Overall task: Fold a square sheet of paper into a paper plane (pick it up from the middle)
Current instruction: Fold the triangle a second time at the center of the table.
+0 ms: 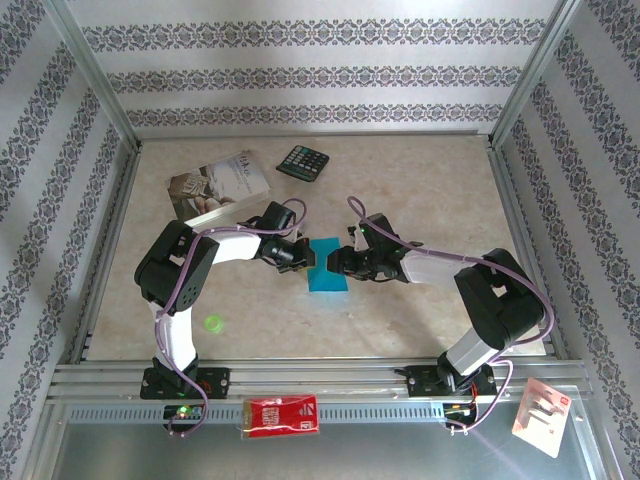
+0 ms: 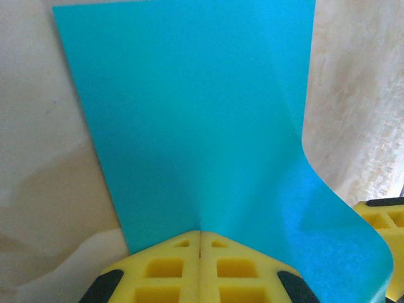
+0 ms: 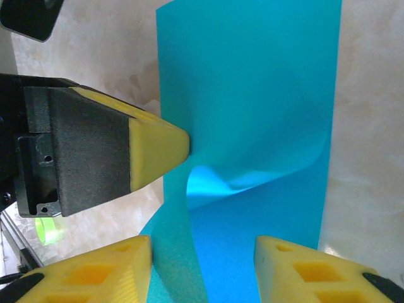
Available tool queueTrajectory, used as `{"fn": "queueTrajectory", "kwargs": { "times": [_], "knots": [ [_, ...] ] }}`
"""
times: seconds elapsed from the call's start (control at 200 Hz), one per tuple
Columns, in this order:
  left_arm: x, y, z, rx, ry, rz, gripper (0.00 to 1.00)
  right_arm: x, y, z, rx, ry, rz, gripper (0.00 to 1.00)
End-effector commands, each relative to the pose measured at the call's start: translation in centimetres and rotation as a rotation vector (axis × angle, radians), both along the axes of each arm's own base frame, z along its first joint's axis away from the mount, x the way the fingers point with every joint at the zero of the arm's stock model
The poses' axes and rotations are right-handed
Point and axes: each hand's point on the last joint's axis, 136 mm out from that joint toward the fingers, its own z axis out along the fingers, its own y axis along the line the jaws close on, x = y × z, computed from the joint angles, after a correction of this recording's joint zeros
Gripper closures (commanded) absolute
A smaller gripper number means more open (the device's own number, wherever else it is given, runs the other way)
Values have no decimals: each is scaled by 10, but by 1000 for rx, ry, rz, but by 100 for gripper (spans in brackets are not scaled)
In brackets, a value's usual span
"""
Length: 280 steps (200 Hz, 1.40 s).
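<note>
Pinched hard in the left gripper [image 2: 200, 235], pads pressed together: one edge of the square sheet of paper [image 2: 189, 113], bowed and curling over the middle of the table [image 2: 38, 158], between both arms. Spread apart at the right gripper [image 3: 202, 252], paper running loose between the pads, unclamped. Best judged: hold the left pinch firm, square the right to its edge, close only once corners align, avoid creasing the curl.

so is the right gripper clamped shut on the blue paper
No, in the right wrist view the right gripper has its yellow fingers standing apart, with the blue paper passing through the gap between them.
</note>
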Motion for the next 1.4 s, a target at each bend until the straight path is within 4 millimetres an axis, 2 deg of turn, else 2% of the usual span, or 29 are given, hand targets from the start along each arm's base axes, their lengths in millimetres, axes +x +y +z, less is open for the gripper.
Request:
{"fn": "queueTrajectory", "kwargs": {
  "times": [0.0, 0.17, 0.375, 0.56, 0.699, 0.919, 1.039, 1.224, 1.309, 1.394],
  "knots": [
    [-20, 24, -32, 117, 111, 15, 100, 5, 2, 4, 17, -9, 24, 53],
    [-20, 24, -32, 117, 112, 16, 100, 5, 0, 6, 58, 31, 7, 53],
    [-20, 25, -31, 118, 109, 17, 100, -1, -1, 17, 155, 71, -2, 55],
    [-21, 24, -31, 117, 108, 16, 100, -4, -6, 6, 143, 116, -24, 58],
    [-19, 24, -29, 115, 106, 16, 100, 2, -8, -3, 119, 135, -55, 69],
    [-17, 22, -26, 107, 96, 17, 100, 8, -14, -15, 98, 178, -93, 91],
    [-12, 18, -16, 87, 79, 16, 90, 6, -15, -14, 109, 202, -113, 96],
    [-2, 9, 19, 25, 1, 14, 74, -1, -18, -7, 137, 247, -162, 97],
    [-2, 7, 34, 12, -54, 1, 70, -4, -16, -4, 157, 264, -168, 92],
    [-3, 6, 38, 3, -70, -1, 69, -5, -16, -1, 160, 256, -154, 86]
  ]
}}
